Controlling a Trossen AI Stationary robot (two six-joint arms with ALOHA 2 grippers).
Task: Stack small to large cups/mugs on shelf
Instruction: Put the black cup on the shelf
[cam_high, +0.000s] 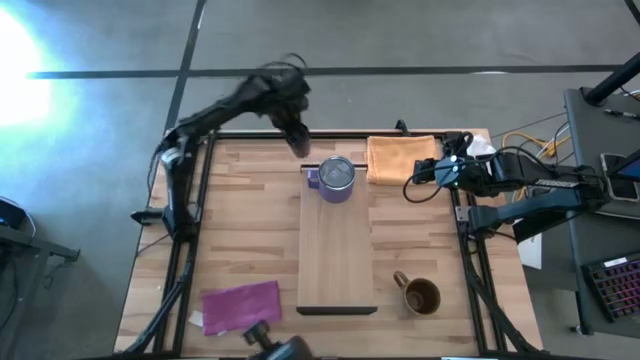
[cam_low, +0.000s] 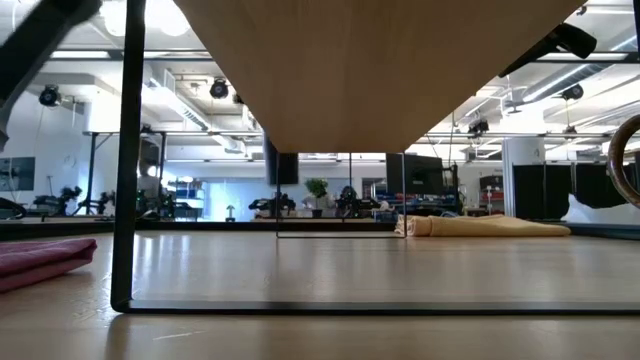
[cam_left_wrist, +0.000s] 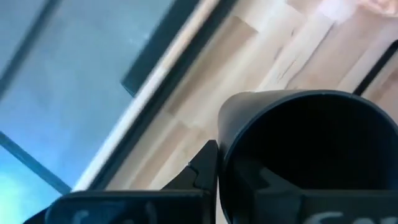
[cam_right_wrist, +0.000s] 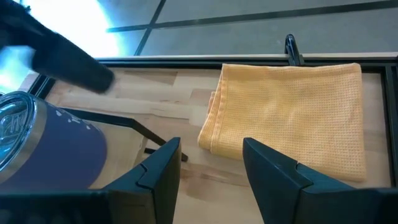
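Observation:
The purple mug (cam_high: 337, 178) with a silvery rim stands upright on the far end of the light-wood shelf (cam_high: 338, 250). It also shows in the right wrist view (cam_right_wrist: 43, 149). The brown mug (cam_high: 421, 295) stands on the table to the right of the shelf's near end. My left gripper (cam_high: 297, 138) is at the table's far edge, just left of the shelf, shut on the small black cup (cam_left_wrist: 311, 149). My right gripper (cam_right_wrist: 211, 165) is open and empty, raised and slanting down toward the orange cloth (cam_high: 400, 158), to the right of the purple mug. My left gripper holds the black cup at its rim (cam_left_wrist: 227, 155). One finger (cam_left_wrist: 205, 171) lies against the outside of the cup's wall; the other shows at the cup's mouth. The cup's open mouth faces the wrist camera. The table shows well beyond it.
The shelf stands raised on thin dark legs (cam_low: 125, 200). The orange cloth (cam_right_wrist: 292, 106) lies folded at the far right. A purple cloth (cam_high: 240, 305) lies at the near left of the table. Bare wood lies on both sides of the shelf.

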